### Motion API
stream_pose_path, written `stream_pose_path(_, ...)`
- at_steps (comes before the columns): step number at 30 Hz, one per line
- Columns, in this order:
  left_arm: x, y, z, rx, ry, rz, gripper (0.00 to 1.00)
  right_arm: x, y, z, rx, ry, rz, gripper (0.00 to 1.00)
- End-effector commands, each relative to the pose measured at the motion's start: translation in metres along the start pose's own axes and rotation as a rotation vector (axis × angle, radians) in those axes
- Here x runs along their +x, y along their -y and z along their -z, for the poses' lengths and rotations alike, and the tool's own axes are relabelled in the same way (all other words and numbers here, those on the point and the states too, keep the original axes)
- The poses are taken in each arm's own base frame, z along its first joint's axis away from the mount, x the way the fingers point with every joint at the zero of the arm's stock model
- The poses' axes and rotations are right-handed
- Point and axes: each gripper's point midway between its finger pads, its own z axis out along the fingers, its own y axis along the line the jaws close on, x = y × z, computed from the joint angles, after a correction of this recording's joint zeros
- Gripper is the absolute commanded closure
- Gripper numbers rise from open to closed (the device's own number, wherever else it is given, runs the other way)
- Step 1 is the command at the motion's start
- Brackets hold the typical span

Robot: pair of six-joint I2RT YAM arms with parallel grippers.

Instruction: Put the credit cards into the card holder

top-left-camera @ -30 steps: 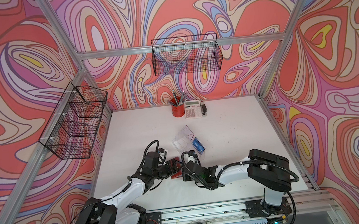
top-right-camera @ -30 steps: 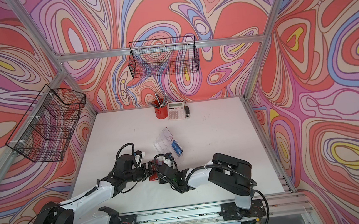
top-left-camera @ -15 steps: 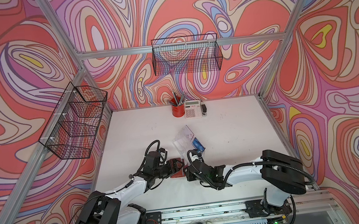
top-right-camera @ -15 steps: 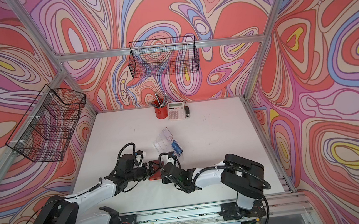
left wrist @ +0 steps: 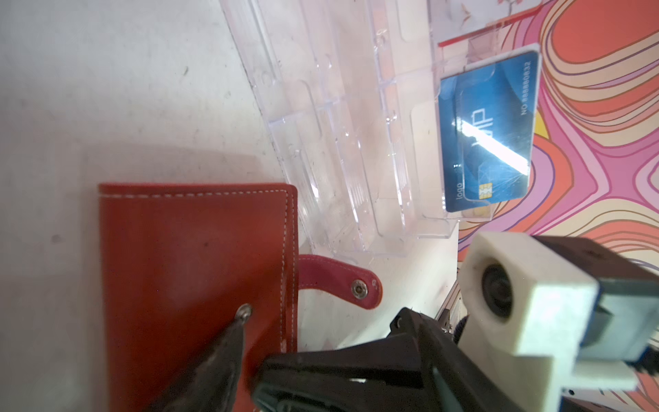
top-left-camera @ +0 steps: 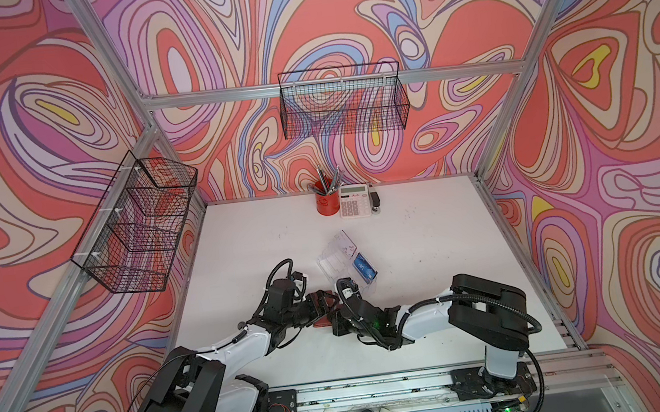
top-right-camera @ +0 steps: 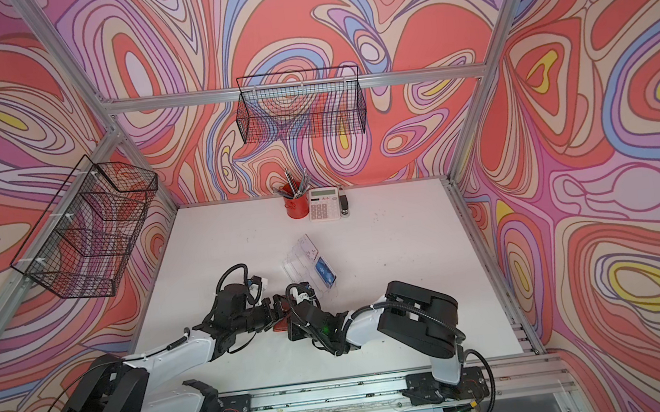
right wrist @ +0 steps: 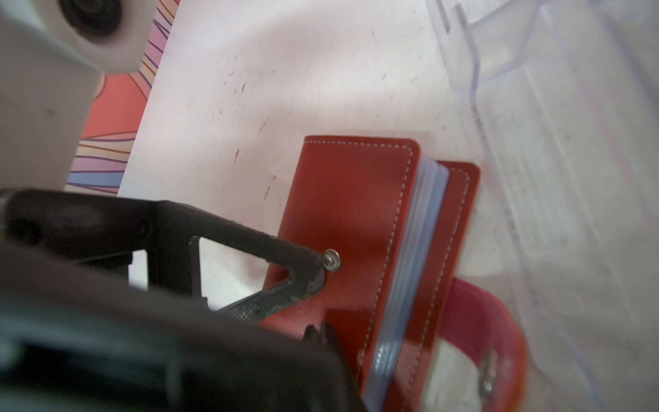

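A closed red wallet (left wrist: 185, 249) lies on the white table, its strap (left wrist: 338, 281) unsnapped and clear sleeves showing between the covers (right wrist: 410, 249). Just behind it stands the clear tiered card holder (top-left-camera: 336, 262) (left wrist: 338, 142) with one blue credit card (top-left-camera: 364, 269) (left wrist: 488, 135) in a slot. My left gripper (top-left-camera: 323, 299) is open; one fingertip (left wrist: 239, 324) presses on the cover beside the snap stud. From the other side my right gripper (right wrist: 321, 333) is shut, its tips resting on the same cover (right wrist: 349, 199). Other credit cards are hidden.
At the table's back edge stand a red pen cup (top-left-camera: 327, 203), a calculator (top-left-camera: 355, 201) and a small black object (top-left-camera: 376, 201). Wire baskets hang on the back wall (top-left-camera: 344, 105) and the left wall (top-left-camera: 136, 231).
My right gripper's jaws have closed, and the right arm has shifted a little toward the left. The left gripper stays on the wallet, still open.
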Motion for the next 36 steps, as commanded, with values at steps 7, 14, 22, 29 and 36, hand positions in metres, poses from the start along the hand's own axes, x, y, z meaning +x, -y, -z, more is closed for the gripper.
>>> stream_pose_path(7, -0.039, 0.010, 0.031, -0.212, 0.126, -0.081, 0.22, -0.004, 0.030, 0.012, 0.118, 0.040, -0.009, 0.96)
stream_pose_path(14, -0.030, -0.032, 0.040, -0.356, 0.153, -0.091, 0.33, 0.002, 0.039, 0.012, 0.131, 0.032, -0.010, 0.94)
stream_pose_path(22, -0.019, -0.062, 0.037, -0.398, 0.163, -0.074, 0.46, 0.004, 0.041, 0.012, 0.134, 0.030, -0.016, 0.94)
stream_pose_path(29, -0.012, -0.070, 0.027, -0.387, 0.131, -0.055, 0.59, 0.003, 0.044, 0.015, 0.153, 0.037, -0.018, 0.94)
stream_pose_path(36, -0.010, -0.066, 0.017, -0.341, 0.104, -0.055, 0.70, 0.003, 0.045, 0.013, 0.159, 0.035, -0.019, 0.93)
